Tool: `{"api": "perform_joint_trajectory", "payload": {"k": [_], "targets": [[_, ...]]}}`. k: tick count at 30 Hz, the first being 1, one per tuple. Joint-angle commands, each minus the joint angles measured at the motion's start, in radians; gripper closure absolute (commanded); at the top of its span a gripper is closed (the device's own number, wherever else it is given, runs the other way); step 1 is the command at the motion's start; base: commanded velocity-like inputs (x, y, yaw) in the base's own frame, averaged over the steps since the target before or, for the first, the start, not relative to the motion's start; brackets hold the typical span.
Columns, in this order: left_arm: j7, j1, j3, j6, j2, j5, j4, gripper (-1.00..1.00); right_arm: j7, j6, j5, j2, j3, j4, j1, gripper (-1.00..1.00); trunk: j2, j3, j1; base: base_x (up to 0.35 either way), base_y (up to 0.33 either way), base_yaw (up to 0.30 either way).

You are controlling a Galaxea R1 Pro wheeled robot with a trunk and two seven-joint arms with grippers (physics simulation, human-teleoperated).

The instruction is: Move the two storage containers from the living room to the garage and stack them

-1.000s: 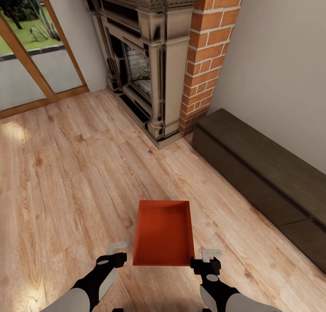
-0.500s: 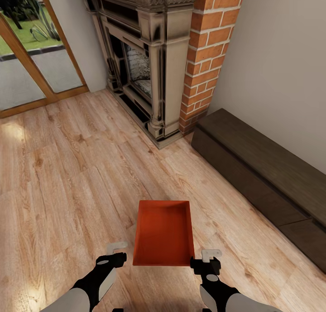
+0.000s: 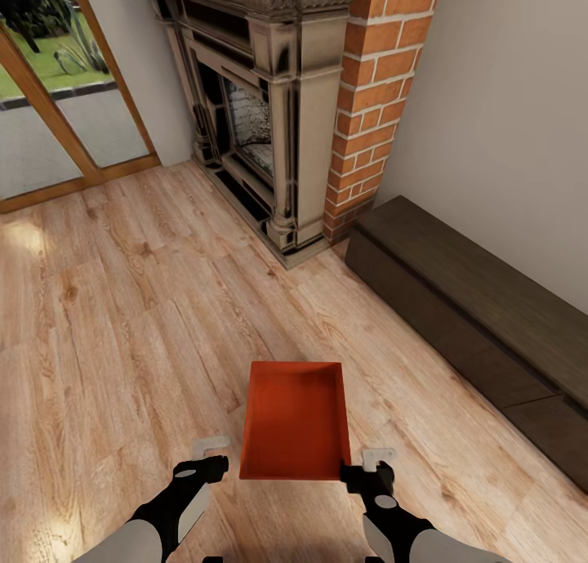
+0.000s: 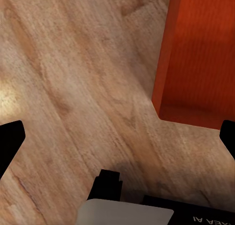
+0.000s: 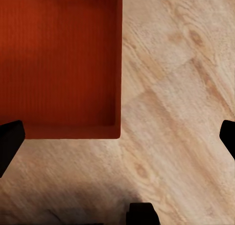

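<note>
You are flanking the storage container [image 3: 296,420] on the living room's wood floor [image 3: 122,318]; both hands, left [image 3: 211,455] and right [image 3: 374,463], are hanging released, so centre each over a side wall before lowering

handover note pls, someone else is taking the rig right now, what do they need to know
Left gripper: open, empty, above the wood plank floor just off the near left corner of the storage container.
Right gripper: open, empty, at the container's near right corner, not gripping it.
One orange-red container sits on the living room floor straight ahead, open side up, empty, in front of the brick fireplace and a dark low bench.
Done: nothing lifted or moved out so far.
Left: grasp this container, find the second one, take both to the garage and stack them on its floor.
</note>
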Motion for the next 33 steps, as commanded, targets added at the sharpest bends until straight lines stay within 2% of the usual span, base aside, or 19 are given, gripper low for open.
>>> {"api": "perform_joint_trajectory", "payload": {"k": [1,5,17,33], "targets": [[0.006,0.000,-0.006,0.005,0.000,0.009,-0.002,-1.00,0.010,-0.008,-0.010,-0.001,0.009,0.001,-0.001,-1.00,0.000,-0.001,0.000,0.000,0.000,0.000],[0.005,0.000,-0.006,0.005,0.000,0.009,-0.002,-1.00,0.031,-0.014,-0.010,-0.003,0.009,0.001,-0.001,-1.00,0.000,-0.001,0.000,0.018,0.000,0.000],[0.004,0.000,-0.009,0.005,0.000,0.008,-0.002,-1.00,0.035,-0.015,-0.010,-0.004,0.009,0.001,-0.001,-1.00,0.000,-0.001,0.000,0.137,0.000,0.000],[0.009,0.000,-0.001,0.005,-0.001,0.009,-0.002,-1.00,0.035,-0.015,-0.010,-0.004,0.009,0.001,-0.001,-1.00,0.000,-0.001,0.000,0.009,0.000,0.000]]}}
